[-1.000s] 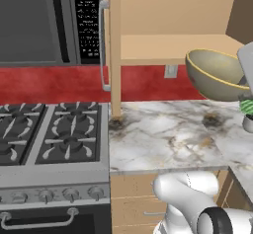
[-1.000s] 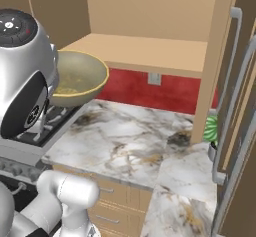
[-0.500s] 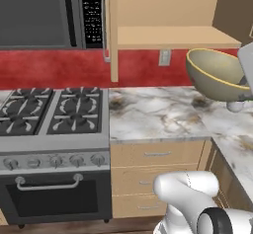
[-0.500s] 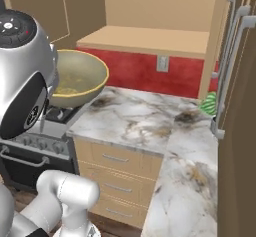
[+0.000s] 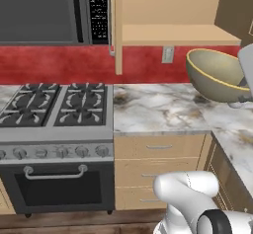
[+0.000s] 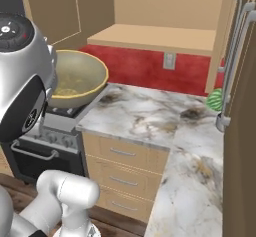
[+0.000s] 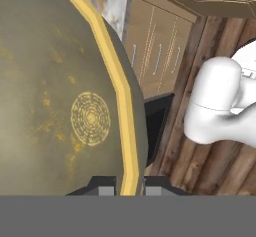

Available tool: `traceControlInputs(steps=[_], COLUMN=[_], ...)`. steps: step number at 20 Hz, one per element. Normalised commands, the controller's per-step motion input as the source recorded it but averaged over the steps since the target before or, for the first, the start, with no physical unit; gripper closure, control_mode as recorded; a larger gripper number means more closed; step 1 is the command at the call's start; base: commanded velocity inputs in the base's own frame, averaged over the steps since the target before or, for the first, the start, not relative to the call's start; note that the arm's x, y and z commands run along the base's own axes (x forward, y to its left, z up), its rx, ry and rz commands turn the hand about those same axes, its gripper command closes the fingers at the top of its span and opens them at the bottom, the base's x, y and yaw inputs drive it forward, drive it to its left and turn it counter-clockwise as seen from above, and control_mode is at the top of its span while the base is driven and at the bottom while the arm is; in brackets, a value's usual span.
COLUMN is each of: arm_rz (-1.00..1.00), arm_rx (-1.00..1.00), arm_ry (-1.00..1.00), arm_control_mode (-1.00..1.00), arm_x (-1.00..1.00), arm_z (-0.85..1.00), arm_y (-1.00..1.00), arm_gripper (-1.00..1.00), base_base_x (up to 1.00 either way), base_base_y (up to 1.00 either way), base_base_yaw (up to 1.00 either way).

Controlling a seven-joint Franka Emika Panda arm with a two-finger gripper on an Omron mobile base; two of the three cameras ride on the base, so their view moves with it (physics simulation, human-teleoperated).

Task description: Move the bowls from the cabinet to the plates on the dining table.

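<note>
Hand view puts the olive-beige bowl (image 7: 60, 96) right up close: a deep ceramic bowl, mottled inside with a pale ringed medallion at its bottom and a bright yellowish rim. The gripper (image 7: 127, 188) is pinched nearly shut on that rim, one dark tip on each side of it. Held tilted in the air above the marble counter (image 5: 163, 112), the bowl is at about the height of the open cabinet's wooden shelf (image 5: 173, 33).

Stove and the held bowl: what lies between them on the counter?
Bare marble counter in the left base view; the olive bowl hangs clear of the stove.
</note>
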Motion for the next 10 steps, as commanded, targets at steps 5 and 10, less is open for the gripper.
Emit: traceControlInputs(steps=[5,10], arm_rz=[0.00,0.00], arm_rx=[0.00,0.00], arm_ry=[0.00,0.00], arm_control_mode=[1.00,1.00], arm_x=[0.00,0.00], arm_z=[0.00,0.00], arm_y=[0.00,0.00], arm_gripper=[1.00,1.00], base_base_x=[-0.62,-0.24], base_base_y=[0.22,0.30], base_base_yaw=[0.07,0.32])
